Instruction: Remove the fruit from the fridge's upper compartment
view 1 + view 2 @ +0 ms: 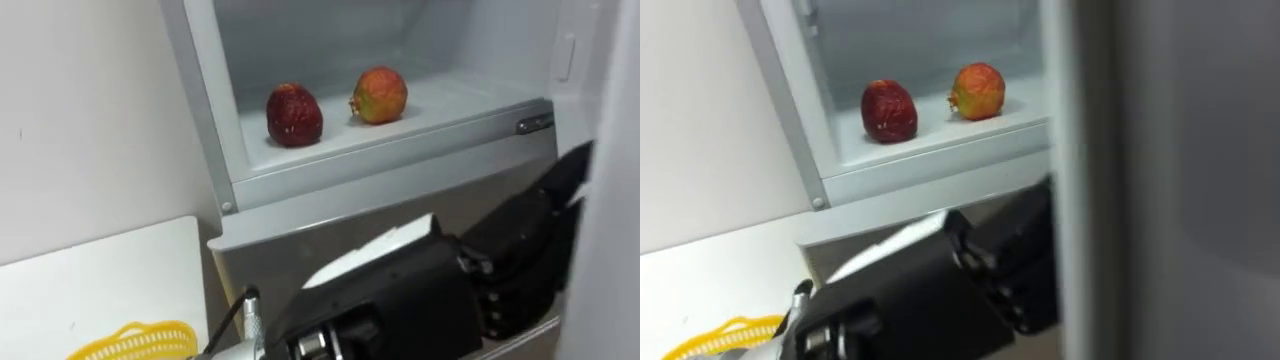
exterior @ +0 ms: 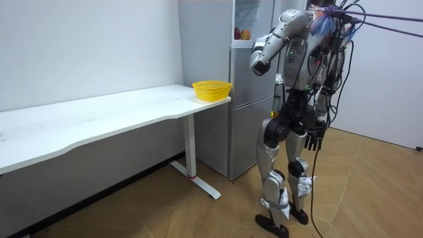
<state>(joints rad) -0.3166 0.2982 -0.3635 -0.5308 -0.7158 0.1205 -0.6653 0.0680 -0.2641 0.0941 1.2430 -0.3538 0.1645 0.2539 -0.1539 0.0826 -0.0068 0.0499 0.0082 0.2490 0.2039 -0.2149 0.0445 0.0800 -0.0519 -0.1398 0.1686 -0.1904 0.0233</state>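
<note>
The upper fridge compartment [image 1: 400, 150] stands open before me. On its white shelf lie a dark red fruit [image 1: 294, 115] and, to its right, a red-and-yellow fruit [image 1: 379, 95]. My left arm reaches across from the lower left below the shelf, and the left hand [image 1: 520, 265] is at the edge of the open fridge door [image 1: 610, 200], which hides part of the fingers. In the room view I stand upright facing the fridge [image 2: 248, 99], and my right hand [image 2: 316, 139] hangs open by my hip.
A white table [image 1: 100, 280] adjoins the fridge on my left. A yellow basket [image 1: 135, 343] stands on its near corner next to the fridge. The white wall runs behind the table. The open door closes off the right side.
</note>
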